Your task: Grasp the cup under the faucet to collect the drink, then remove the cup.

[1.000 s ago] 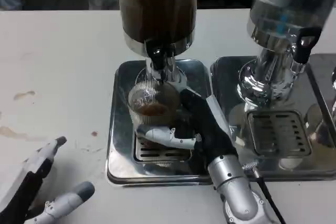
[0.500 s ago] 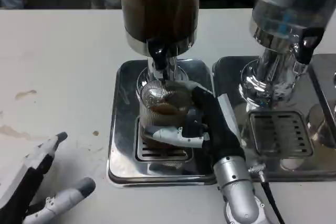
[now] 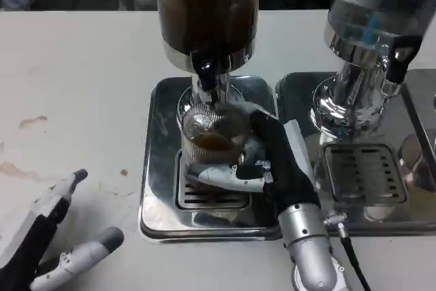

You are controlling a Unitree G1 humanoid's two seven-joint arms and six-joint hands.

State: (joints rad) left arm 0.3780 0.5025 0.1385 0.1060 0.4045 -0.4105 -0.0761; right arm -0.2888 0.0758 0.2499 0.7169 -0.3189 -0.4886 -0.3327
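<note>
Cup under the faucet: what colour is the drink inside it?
Brown, in the clear ribbed cup held by the right hand; head view.

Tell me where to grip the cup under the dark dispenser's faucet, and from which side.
Grip the cup around its ribbed side wall, coming from the right, as the right hand does now. The cup stands upright on the drip tray, the faucet sits right above its rim, and there is drink inside, so a side wrap keeps it level.
</note>
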